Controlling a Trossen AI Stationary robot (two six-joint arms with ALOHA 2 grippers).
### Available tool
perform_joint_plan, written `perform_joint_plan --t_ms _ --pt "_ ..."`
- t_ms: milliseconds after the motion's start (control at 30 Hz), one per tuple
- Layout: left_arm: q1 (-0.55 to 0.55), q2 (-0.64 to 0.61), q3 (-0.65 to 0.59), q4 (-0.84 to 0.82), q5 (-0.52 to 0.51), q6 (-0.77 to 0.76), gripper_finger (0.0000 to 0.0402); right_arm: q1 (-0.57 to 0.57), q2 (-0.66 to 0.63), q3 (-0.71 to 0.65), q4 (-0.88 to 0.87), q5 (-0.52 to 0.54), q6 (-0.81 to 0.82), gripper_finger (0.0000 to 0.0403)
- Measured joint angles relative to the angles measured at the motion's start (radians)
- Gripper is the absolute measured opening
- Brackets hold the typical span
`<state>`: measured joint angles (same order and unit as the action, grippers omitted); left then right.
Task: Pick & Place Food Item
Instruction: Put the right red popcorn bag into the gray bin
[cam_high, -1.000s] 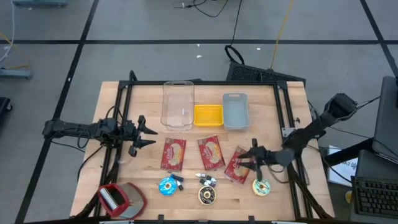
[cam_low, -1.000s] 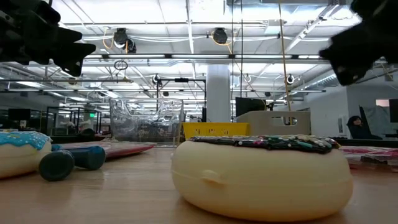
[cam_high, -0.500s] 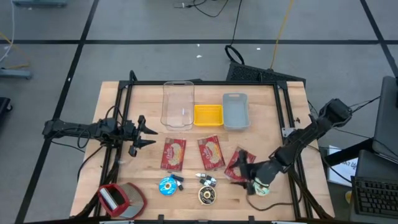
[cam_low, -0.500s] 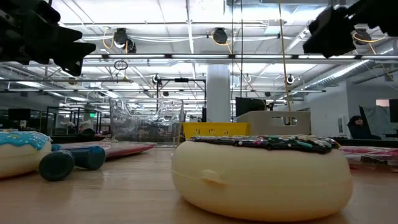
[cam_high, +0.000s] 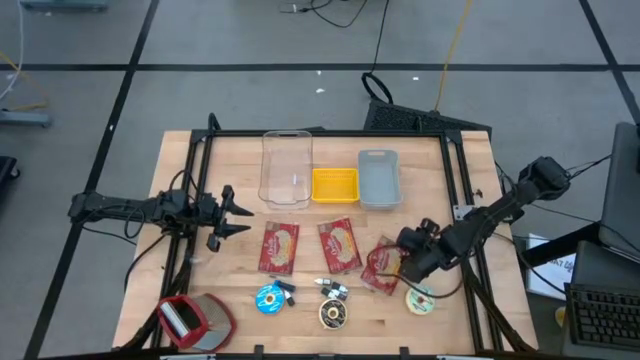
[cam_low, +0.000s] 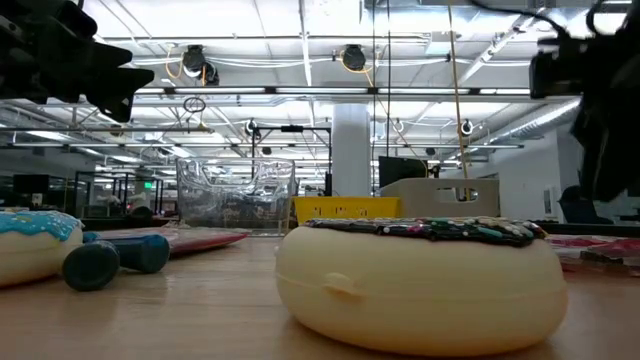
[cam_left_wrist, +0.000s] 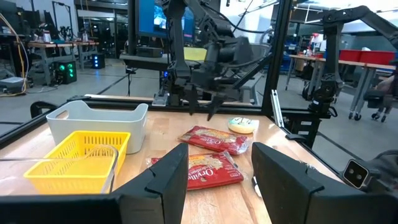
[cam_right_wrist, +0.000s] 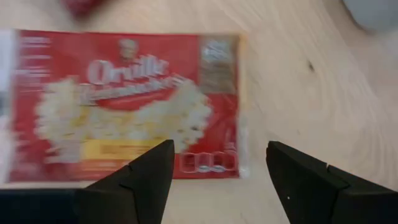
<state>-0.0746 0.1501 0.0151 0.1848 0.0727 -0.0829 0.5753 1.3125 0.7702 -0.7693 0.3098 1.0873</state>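
One arm has changed place within the last second: the right gripper (cam_high: 402, 262) first dropped toward the front edge of the wooden table (cam_high: 180, 160), beside the green-iced doughnut (cam_high: 420, 299), and has now come back above the rightmost flat red popcorn packet (cam_high: 378, 267), its fingers (cam_right_wrist: 134, 180) spread wide and holding nothing, so I judge the pick is being lined up and not yet begun. The packet lies flat and slightly askew near the table's front right corner, glossy red with a picture of popcorn. The left gripper (cam_high: 238, 210) hangs half open and empty near the left edge.

"Orville" in white script on the red popcorn packet (cam_right_wrist: 124, 106)
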Motion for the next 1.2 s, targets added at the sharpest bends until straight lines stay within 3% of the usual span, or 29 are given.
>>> perform_joint_plan --t_ms 300,667,1200 --pt "0.000 0.000 0.000 0.000 0.000 0.000 0.0180 -0.001 0.000 -0.133 0.148 -0.003 0.014 0.0239" --pt "0.000 0.000 0.000 0.000 0.000 0.000 0.0180 0.000 -0.003 -0.199 0.232 -0.011 0.081 0.0227" --pt "0.000 0.000 0.000 0.000 0.000 0.000 0.0179 0.000 -0.001 -0.200 0.231 -0.018 0.061 0.0053"
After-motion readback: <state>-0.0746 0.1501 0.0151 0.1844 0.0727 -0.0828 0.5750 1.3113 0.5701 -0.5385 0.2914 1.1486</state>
